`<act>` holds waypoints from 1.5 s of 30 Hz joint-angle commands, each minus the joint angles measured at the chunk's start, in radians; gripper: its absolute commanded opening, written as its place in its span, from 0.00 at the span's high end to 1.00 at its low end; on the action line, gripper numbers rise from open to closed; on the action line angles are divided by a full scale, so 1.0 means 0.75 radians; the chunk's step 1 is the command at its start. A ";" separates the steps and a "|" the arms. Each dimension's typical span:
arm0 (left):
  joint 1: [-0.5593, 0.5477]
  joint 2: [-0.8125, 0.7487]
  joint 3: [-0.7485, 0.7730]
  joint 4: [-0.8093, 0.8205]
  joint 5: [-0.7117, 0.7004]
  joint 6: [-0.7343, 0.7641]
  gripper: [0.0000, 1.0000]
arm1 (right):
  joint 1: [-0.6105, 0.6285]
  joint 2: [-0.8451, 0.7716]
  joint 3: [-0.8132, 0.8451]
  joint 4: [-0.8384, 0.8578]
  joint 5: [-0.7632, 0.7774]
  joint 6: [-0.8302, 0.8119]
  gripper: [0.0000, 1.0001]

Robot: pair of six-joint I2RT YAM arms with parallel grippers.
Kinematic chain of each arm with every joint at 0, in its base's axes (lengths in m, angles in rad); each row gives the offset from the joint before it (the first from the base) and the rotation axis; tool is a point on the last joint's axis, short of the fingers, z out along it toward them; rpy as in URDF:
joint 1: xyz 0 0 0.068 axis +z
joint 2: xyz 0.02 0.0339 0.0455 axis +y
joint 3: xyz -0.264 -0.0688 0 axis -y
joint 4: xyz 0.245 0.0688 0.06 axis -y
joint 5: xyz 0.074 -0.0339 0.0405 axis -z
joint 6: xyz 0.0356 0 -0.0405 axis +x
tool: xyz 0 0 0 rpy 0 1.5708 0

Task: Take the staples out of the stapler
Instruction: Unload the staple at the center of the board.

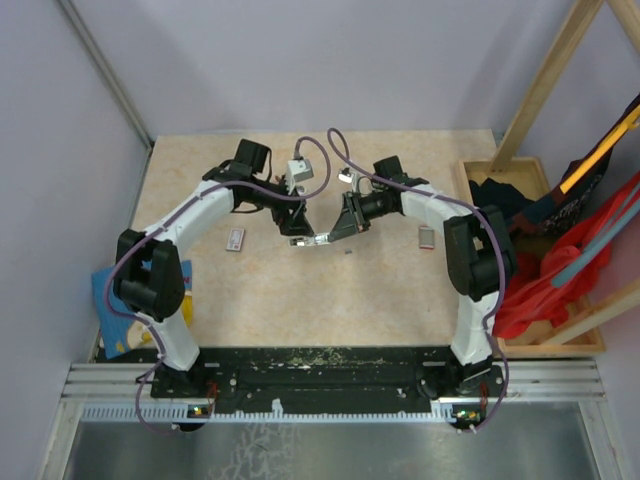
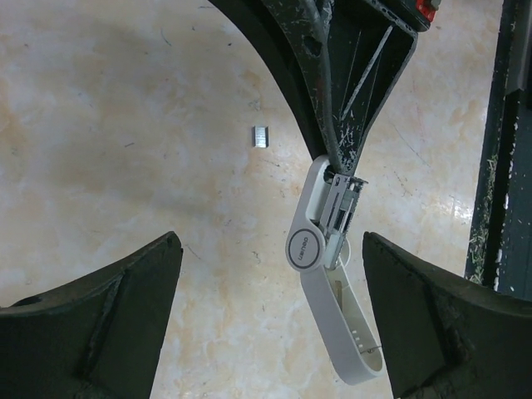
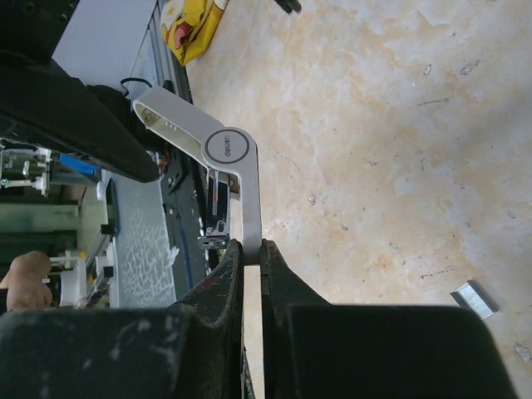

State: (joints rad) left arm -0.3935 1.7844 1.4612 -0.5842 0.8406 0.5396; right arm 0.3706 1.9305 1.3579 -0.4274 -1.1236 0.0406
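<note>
Nearest the camera, the two arms rise from a black rail at the table's (image 1: 400, 300) near edge and bend inward to meet over its middle. A blue and yellow bag (image 1: 108, 312) lies off the table's near left corner. The right gripper (image 3: 252, 248) is clamped on the stapler (image 3: 226, 148): its two fingers are pressed flat against the end of one pale grey arm, with only that thin arm between them. The stapler is folded open at its round hinge, so the other arm angles away and the metal staple channel stands exposed between the two. It hangs between the two grippers near the middle of the table; whether any part of it touches the tabletop I cannot tell. The left gripper (image 2: 270, 241) is spread wide and grips nothing. Its dark fingers (image 2: 125, 316) stand on either side of the stapler, one well clear of it, the other right beside its lower arm. One short strip of staples (image 2: 263, 136) lies loose on the table just beside the right gripper. One small pinkish tag (image 1: 235, 239) lies beside the left arm, another (image 1: 426, 237) beside the right. Farther right, a wooden box (image 1: 550, 346) holds red cloth (image 1: 540, 290).
</note>
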 commanded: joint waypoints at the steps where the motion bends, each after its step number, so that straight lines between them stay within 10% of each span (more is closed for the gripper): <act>1: -0.032 0.027 0.056 -0.084 0.062 0.094 0.08 | 0.012 -0.096 0.079 0.010 -0.078 -0.047 1.00; 30: -0.060 0.137 0.113 -0.299 0.149 0.215 0.55 | 0.013 -0.137 0.071 -0.015 -0.094 -0.118 1.00; 45: -0.025 0.177 0.209 -0.424 0.250 0.240 0.41 | 0.013 -0.148 0.059 -0.023 -0.076 -0.156 1.00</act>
State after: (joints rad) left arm -0.4225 1.9011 1.5818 -0.8623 0.9783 0.6952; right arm 0.3729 1.8797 1.3579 -0.4625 -1.1496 -0.0498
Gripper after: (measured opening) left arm 0.584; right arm 0.040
